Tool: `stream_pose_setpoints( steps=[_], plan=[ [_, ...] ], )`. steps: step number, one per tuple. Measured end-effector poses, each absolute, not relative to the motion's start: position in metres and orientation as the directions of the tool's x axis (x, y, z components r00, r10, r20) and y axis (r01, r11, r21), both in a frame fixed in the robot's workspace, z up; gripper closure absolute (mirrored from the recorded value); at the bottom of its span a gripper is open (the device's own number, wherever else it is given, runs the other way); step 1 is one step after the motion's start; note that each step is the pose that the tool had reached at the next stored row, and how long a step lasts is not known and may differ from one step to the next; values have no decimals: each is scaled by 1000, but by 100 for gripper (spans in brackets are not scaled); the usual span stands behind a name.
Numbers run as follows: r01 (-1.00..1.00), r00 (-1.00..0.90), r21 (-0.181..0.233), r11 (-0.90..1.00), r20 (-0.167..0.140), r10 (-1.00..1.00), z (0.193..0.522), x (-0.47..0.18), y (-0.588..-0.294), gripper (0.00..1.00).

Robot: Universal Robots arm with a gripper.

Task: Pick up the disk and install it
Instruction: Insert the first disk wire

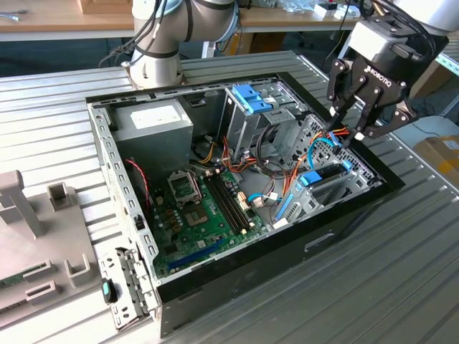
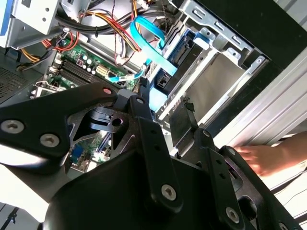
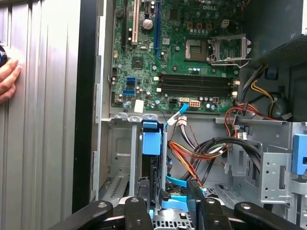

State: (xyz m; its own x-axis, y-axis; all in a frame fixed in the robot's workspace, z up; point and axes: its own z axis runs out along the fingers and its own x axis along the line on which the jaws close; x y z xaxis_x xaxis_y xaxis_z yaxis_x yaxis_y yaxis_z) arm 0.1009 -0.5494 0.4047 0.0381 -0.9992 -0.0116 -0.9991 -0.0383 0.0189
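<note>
The gripper (image 1: 348, 135) hangs over the far end of the open computer case (image 1: 337, 229), at the exterior view's right. Its fingers (image 3: 144, 191) are apart and hold nothing. White lettering marks the gripper's black body.

Just below the fingertips, the disk (image 1: 315, 178) stands on edge in the drive bay. Its light-blue rail (image 3: 151, 139) faces up, beside orange and blue cables.

Farther to the exterior view's left lie the green motherboard (image 1: 193, 208) and the grey power supply (image 1: 154, 125). The power supply carries a white label, too small to read.

In both wrist views a person's hand (image 2: 261, 158) rests on the ribbed metal table (image 1: 401, 258), just beside the case's black wall.
</note>
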Motion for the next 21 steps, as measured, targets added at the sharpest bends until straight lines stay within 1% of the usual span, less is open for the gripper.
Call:
stream_pose_setpoints(
  steps=[13, 21],
  plan=[
    [-999, 40, 19, -40, -12, -999, 405, 107, -547, 56],
    [-999, 41, 19, -41, -12, -999, 405, 126, -544, 56]
  ],
)
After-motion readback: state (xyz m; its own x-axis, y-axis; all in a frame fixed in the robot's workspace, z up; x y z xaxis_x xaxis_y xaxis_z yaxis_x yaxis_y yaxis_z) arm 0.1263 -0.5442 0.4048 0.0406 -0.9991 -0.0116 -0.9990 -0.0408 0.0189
